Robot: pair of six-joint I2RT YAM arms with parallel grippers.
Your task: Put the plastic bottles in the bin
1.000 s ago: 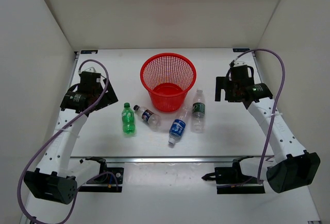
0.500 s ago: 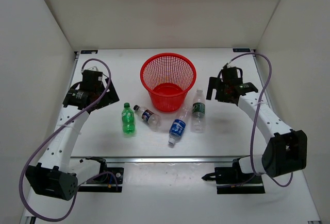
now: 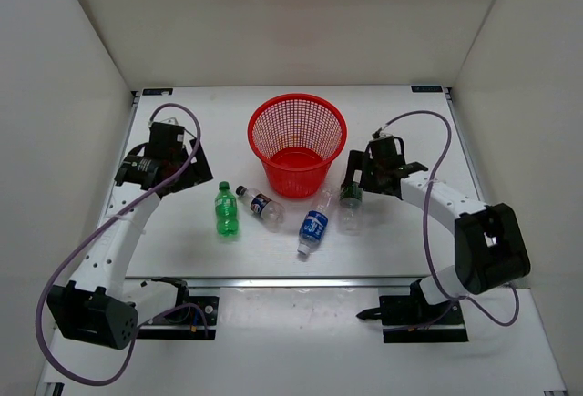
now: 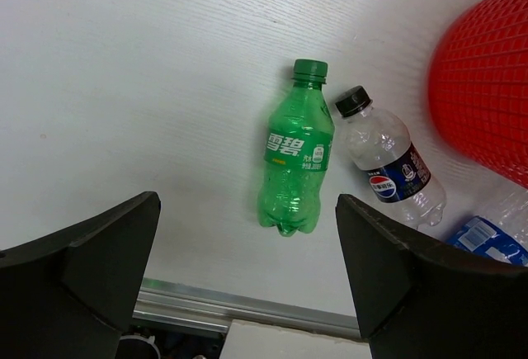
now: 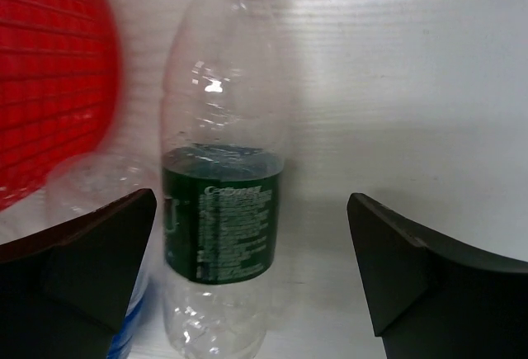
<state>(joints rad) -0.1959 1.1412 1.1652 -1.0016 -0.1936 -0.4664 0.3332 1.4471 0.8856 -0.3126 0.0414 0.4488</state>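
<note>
The red mesh bin (image 3: 297,144) stands upright at the middle back and nothing shows inside it. In front of it lie the plastic bottles: a green one (image 3: 226,211), a clear one with a dark label (image 3: 261,206), one with a blue label (image 3: 314,226) and one with a green label (image 3: 351,198). My left gripper (image 3: 185,170) hangs open, up and to the left of the green bottle (image 4: 297,161). My right gripper (image 3: 358,176) is open over the green-label bottle (image 5: 223,210), which shows in its gap nearer the left finger (image 5: 91,252). No contact is visible.
White walls close in the table on the left, back and right. A metal rail (image 3: 291,280) runs along the near edge in front of the bottles. The bin's wall (image 5: 49,87) is close to the left of my right gripper. Purple cables (image 3: 100,241) loop off both arms.
My right arm has swung left and down from the right side to the green-label bottle. The left arm has shifted only slightly. The bottles and bin have not moved.
</note>
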